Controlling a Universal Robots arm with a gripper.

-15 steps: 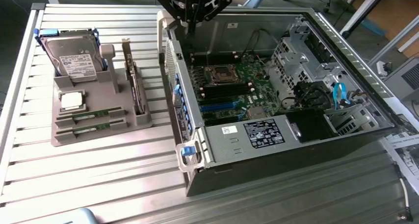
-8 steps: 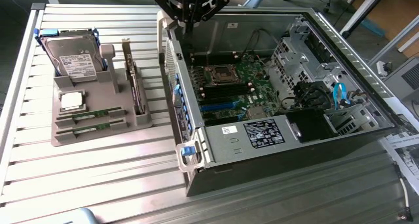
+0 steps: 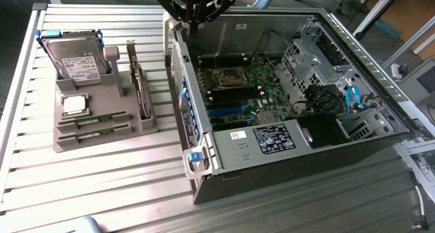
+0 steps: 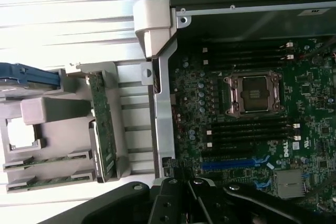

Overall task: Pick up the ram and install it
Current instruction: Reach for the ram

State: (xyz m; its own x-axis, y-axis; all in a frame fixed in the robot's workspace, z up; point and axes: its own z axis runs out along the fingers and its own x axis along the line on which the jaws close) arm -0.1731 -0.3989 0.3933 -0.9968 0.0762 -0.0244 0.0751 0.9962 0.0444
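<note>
Ribbed metal table [image 3: 102, 192], lab clutter behind. Two long thin green ram sticks [image 3: 91, 122] with small black chips sit on edge in parallel slots of a grey plastic holder [image 3: 102, 144], at its end toward the exterior view's bottom. Neither is picked yet.

Just beside them in the same holder is a square silver processor chip [image 3: 75, 104]. Beyond that a silver hard drive [image 3: 78, 59] in a blue frame stands up. A tall green expansion card [image 3: 139, 90] stands on edge along the holder's side nearest the case.

An open black-and-silver PC case [image 3: 272, 156] lies on its side at the exterior view's right. Its green motherboard [image 3: 251, 90] faces up, and the black memory slots [image 3: 235, 93] flanking the bare processor socket [image 3: 231, 79] look empty.

Black claw [image 3: 193, 19] is closed, and I see nothing between the tips.

Step in hand, as I read it, is the reach for a stick:
- Spread the claw before descending, since closed tips would land on the board edge.
- Align the tips across the stick's thin faces, mid-length, so it doesn't pivot.
- Come straight down and lift straight up, because the slot walls hug the stick.
- Keep off the expansion card; it stands taller and close by.

Pose: the arm hangs high over the case wall nearest the holder, at the exterior view's top, with the claw pointing down. The wrist view looks straight down, taking in both holder and motherboard. The claw is well apart from the ram sticks and not over them.
</note>
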